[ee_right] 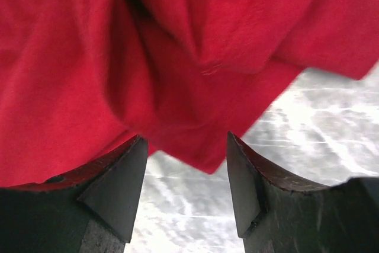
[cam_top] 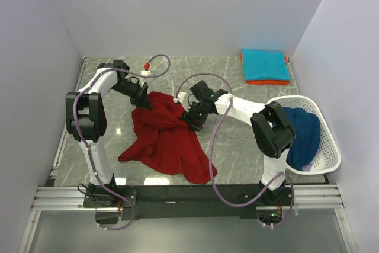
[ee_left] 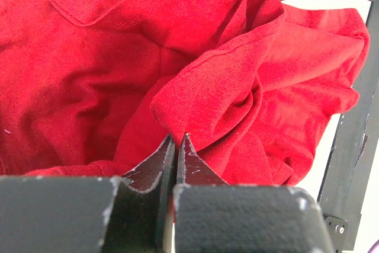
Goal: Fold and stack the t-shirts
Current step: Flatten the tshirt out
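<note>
The dark red t-shirt [cam_top: 166,140] lies crumpled in the middle of the table [cam_top: 237,146]. The left gripper [cam_top: 142,100] is clenched on a fold at the shirt's far edge. The right gripper [cam_top: 192,118] stands at the shirt's right edge with its jaws apart, grasping nothing. The teal t-shirt [cam_top: 265,63] lies folded on the orange t-shirt [cam_top: 266,82] in the far right corner. The navy blue t-shirt [cam_top: 302,131] lies in the white basket [cam_top: 328,146].
</note>
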Tool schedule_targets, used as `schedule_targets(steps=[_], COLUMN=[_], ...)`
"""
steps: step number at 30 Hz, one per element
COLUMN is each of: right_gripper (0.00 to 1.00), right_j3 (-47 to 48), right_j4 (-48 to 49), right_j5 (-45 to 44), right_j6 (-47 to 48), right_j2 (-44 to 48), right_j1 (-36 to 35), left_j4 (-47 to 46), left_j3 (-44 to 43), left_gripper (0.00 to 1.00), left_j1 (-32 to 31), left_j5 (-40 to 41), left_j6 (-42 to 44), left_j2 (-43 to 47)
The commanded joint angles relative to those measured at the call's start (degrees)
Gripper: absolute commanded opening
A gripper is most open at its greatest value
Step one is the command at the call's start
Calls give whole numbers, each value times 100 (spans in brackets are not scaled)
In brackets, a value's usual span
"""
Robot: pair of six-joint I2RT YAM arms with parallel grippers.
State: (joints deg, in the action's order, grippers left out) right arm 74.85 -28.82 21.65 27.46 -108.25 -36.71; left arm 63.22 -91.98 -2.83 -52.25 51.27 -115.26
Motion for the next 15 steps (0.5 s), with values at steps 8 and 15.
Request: schedule_targets(steps=[8, 15], right_gripper=[41, 0], right_j3=[154, -32], right_j4=[219, 192], right_j5=[-1135, -1339], right_j6=[461, 637], right_j2=[-302, -232], right_j1=[-205, -170], left_j4=[-3, 584], left_j3=[-162, 268], left_gripper=[6, 20], left_j1=[37, -200], left_j5=[-259, -383], left_j6=[-90, 461], left_j2=[92, 653])
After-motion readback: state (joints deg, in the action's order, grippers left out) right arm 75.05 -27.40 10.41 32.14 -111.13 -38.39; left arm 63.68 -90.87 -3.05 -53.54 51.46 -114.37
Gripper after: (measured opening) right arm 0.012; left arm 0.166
